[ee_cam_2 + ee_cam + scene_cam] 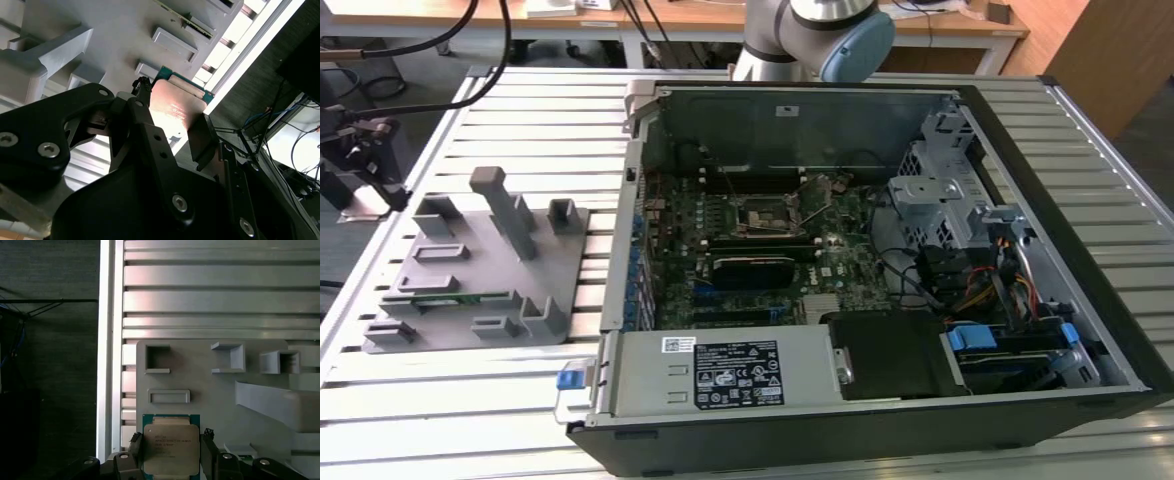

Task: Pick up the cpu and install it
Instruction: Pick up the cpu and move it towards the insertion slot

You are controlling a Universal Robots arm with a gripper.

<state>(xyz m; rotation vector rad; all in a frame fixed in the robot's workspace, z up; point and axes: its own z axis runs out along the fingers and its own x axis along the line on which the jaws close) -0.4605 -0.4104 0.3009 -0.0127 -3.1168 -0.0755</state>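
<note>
Silver cpu (171, 450) clamped between jaws, wrist facing grey fixture (210, 395).

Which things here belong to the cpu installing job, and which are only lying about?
Job: cpu, held in the claw; black-framed socket on the motherboard.
Lying about: green memory stick; grey holder tray.
</note>
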